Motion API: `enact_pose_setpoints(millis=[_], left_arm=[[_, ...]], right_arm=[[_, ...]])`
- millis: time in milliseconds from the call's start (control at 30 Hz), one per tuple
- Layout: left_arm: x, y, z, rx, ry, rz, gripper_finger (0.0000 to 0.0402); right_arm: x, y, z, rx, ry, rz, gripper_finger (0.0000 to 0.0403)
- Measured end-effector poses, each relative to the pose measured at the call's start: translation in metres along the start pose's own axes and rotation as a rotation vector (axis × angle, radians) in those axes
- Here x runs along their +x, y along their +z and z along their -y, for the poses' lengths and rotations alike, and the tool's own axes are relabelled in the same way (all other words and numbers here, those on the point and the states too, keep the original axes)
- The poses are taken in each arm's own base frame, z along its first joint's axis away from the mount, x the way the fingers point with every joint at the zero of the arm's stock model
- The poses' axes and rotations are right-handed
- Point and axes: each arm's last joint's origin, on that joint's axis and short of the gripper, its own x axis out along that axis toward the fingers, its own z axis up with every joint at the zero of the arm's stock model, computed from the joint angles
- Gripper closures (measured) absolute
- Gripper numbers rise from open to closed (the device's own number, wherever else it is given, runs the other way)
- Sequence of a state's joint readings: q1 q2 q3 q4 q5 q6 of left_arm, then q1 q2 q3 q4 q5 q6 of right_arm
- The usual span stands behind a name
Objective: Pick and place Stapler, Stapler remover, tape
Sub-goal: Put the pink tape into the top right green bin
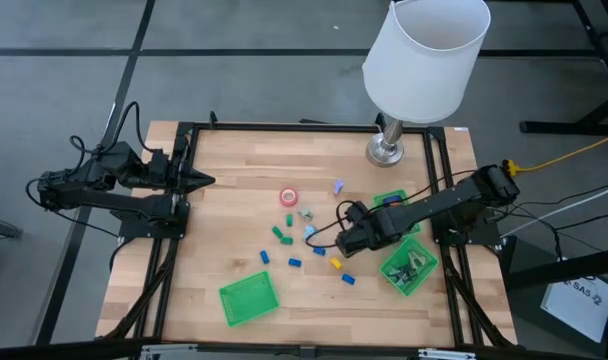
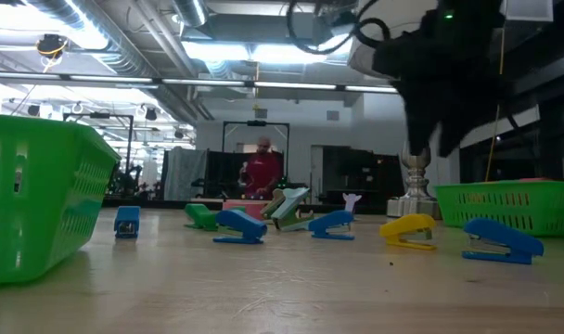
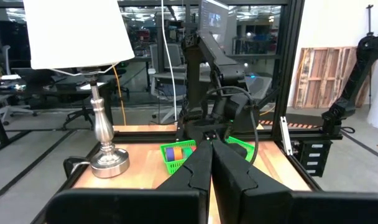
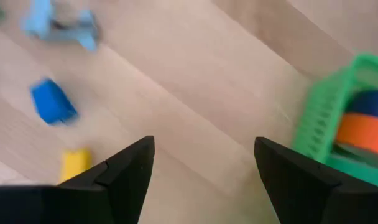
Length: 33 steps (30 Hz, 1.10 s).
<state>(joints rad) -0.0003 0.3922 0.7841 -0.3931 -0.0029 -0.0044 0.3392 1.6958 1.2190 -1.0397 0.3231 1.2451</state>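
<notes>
Several small staplers [image 1: 294, 263] and one red tape roll [image 1: 289, 196] lie scattered mid-table, unsorted. Two green baskets [image 1: 409, 268] near the right edge hold some items. Right gripper [image 1: 342, 243] hovers open and empty beside them; left gripper [image 1: 202, 181] waits closed at the left edge.

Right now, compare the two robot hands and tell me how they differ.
The left hand is shut, its fingers pressed together; the right hand is open, with bare table showing between its fingers. The left hand waits at the table's left edge, away from the scattered items; the right hand hangs over the middle, near the small yellow stapler. Neither hand holds anything.
</notes>
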Motion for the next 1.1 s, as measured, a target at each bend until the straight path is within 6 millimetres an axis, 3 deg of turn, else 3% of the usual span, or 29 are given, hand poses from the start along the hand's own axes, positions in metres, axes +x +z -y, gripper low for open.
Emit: enact_pose_setpoints(millis=[800, 1100], left_arm=[[0.0, 0.0, 0.0, 0.0, 0.0, 0.0, 0.0395], [0.0, 0.0, 0.0, 0.0, 0.0, 0.0, 0.0395]], right_arm=[[0.002, 0.032, -0.018, 0.172, 0.197, 0.235, 0.0123], [0.0, 0.055, -0.025, -0.024, 0.256, 0.405, 0.0123]])
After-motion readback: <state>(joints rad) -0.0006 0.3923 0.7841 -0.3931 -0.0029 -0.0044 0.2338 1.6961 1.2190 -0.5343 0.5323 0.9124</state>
